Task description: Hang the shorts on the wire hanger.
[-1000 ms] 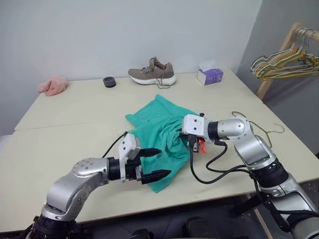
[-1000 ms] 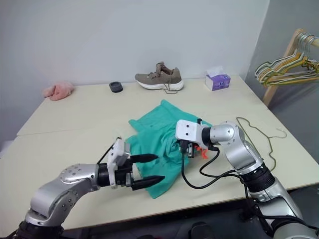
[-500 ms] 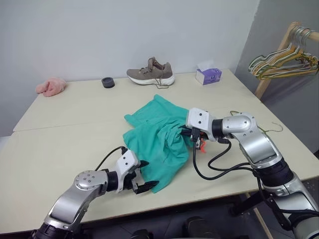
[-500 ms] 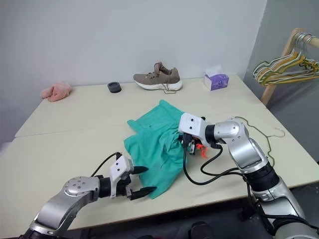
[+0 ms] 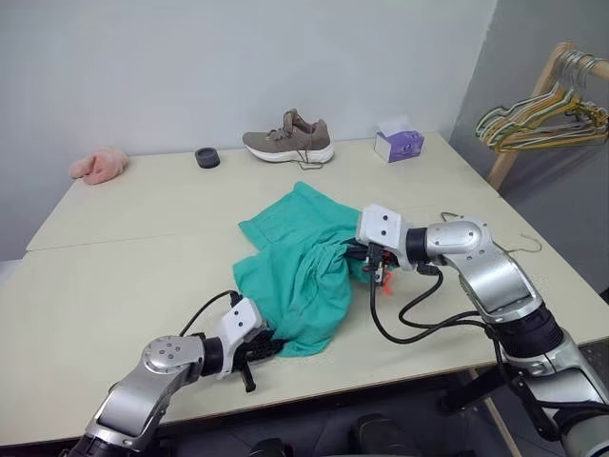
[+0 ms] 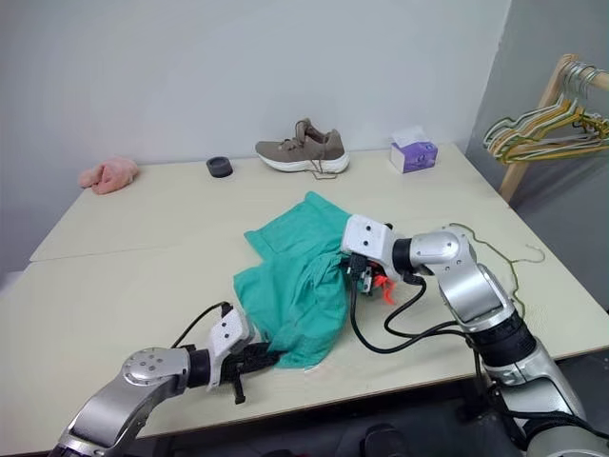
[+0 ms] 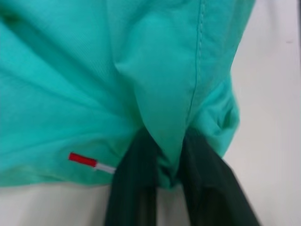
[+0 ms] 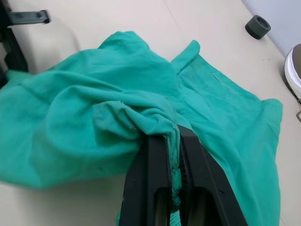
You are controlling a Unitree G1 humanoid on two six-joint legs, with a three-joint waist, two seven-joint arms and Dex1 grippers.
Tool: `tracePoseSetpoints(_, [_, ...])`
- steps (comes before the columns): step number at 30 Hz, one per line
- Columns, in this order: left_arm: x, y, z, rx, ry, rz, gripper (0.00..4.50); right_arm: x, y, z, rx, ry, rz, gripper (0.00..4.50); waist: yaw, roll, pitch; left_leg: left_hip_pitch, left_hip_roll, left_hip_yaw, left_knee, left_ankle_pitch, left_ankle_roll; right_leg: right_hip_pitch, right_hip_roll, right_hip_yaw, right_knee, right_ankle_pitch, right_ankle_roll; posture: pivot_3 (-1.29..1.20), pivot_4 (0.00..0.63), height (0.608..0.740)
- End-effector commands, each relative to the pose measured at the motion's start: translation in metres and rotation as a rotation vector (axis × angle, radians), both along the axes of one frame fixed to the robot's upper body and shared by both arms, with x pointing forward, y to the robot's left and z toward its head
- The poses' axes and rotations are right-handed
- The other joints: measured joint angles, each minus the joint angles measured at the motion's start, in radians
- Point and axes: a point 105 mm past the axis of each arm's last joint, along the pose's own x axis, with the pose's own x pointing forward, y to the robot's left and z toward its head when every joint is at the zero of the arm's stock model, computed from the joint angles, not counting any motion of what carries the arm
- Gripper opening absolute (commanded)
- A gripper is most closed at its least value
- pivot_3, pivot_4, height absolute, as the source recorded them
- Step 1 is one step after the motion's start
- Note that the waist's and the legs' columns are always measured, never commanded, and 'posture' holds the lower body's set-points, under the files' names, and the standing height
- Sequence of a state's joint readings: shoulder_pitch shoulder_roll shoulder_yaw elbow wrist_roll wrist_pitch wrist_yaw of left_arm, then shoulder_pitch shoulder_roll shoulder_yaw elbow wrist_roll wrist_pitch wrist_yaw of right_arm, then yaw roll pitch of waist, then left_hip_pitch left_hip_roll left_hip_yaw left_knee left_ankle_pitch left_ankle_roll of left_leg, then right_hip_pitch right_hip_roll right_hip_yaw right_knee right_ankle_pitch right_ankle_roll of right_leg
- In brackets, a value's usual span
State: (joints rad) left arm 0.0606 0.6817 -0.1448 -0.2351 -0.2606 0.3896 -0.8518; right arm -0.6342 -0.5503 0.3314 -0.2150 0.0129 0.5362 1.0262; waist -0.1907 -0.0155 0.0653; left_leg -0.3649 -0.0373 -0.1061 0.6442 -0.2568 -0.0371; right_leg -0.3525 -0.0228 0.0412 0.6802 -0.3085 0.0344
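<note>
The teal-green shorts lie bunched in the middle of the table. My left gripper is low at their near edge, shut on a fold of the hem, with its fingers pinching the cloth. My right gripper is shut on the gathered waistband at the shorts' right side and holds it a little above the table. An orange-red piece hangs just below that grip. The wire hanger lies flat on the table to the right of my right arm, partly hidden behind it.
At the back of the table stand a brown shoe, a small black round thing and a purple tissue box. A pink cloth lies at the back left. A wooden rack with a bundle of hangers stands at the right.
My left gripper has sunk toward the table's near edge and closed from wide open onto the shorts' near hem. The right gripper has kept its grip in place.
</note>
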Motion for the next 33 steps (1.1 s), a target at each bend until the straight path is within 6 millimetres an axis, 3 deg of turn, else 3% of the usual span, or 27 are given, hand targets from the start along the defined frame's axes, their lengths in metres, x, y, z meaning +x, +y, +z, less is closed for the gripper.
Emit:
tracePoseSetpoints(1, [0.027,0.028,0.022,0.049,-0.13,0.089,0.02,-0.014,-0.013,0.002,-0.03,-0.005,0.055,0.0,0.005,0.0,0.0,0.0,0.0,0.0,0.0,0.0,0.0,0.0,0.0,0.0,0.0,0.0,0.0,-0.18,0.0,0.74])
tracePoseSetpoints(7, [0.043,0.066,0.056,0.143,-0.214,0.057,0.02,-0.038,-0.036,-0.028,-0.219,0.001,0.18,0.0,0.024,0.001,0.0,0.0,0.0,0.0,0.0,0.0,0.0,0.0,0.0,0.0,0.0,0.0,0.0,-0.18,0.0,0.74])
tracePoseSetpoints(12, [0.024,0.086,0.07,0.274,-0.148,-0.113,0.02,-0.054,-0.037,-0.047,-0.309,-0.015,0.301,0.0,0.024,0.001,0.001,0.0,0.0,0.001,-0.001,0.0,0.0,-0.001,0.0,0.0,0.0,0.0,0.0,-0.16,0.0,0.74])
tracePoseSetpoints(21, [-0.044,0.085,0.056,0.318,0.17,-0.386,0.02,-0.097,-0.046,-0.057,-0.309,0.219,0.429,0.0,0.043,0.003,0.003,0.0,0.001,0.001,-0.002,-0.001,-0.001,-0.001,0.0,-0.001,0.0,-0.002,-0.002,-0.15,0.0,0.74])
tracePoseSetpoints(25, [-0.05,0.087,0.049,0.357,0.191,-0.419,0.02,-0.093,-0.062,-0.069,-0.41,0.209,0.42,0.0,0.056,0.004,0.003,0.002,0.002,0.001,-0.001,-0.001,0.0,-0.001,0.0,-0.002,0.0,-0.002,-0.002,-0.14,0.0,0.74])
tracePoseSetpoints(33, [-0.062,0.065,0.042,0.276,0.209,-0.454,0.02,-0.077,-0.089,-0.076,-0.542,0.149,0.402,0.0,0.063,0.004,0.004,0.002,0.002,0.003,-0.001,-0.001,0.0,-0.001,0.0,-0.001,0.0,-0.002,-0.002,-0.14,0.0,0.74])
